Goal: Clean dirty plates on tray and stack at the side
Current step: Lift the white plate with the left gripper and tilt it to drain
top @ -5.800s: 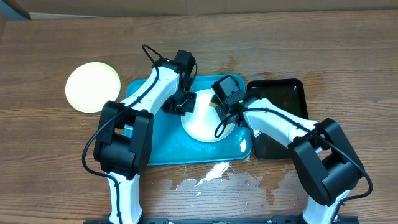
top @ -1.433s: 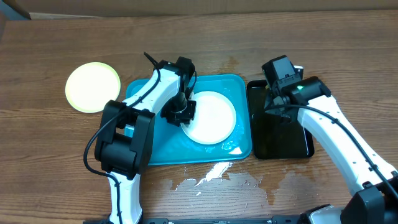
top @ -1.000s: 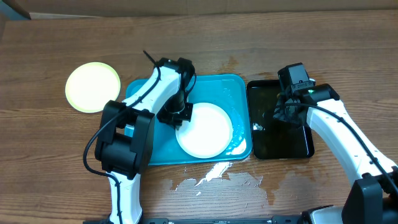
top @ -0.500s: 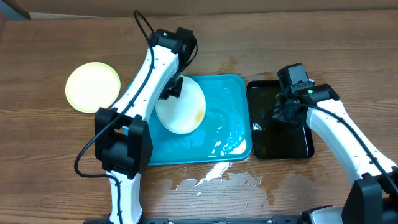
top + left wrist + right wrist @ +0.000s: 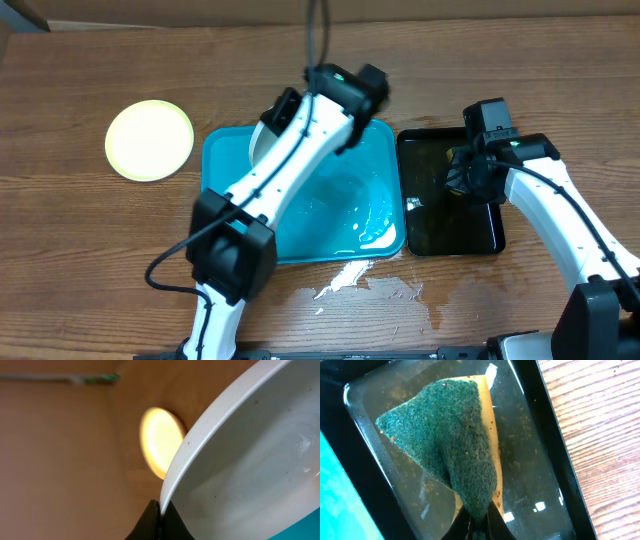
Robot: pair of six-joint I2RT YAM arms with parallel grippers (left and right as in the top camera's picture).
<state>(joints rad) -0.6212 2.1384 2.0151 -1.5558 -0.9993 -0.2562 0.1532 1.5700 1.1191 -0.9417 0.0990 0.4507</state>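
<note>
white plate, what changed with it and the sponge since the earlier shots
The left tool, gripping the white plate by its rim, lifted it off the tray and now holds it tilted above the tray's far edge. The right tool carried the sponge off the plate to the black tray. The yellow plate and both trays stayed put.

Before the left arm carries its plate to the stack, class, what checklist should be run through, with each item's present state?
1. Left gripper shut on white plate's rim: ok.
2. White plate clean: not ok, dark specks show.
3. Yellow-green plate free to stack on: ok.
4. Right gripper holding sponge over black tray: ok.
5. Table dry: not ok, water pooled beside turquoise tray.
</note>
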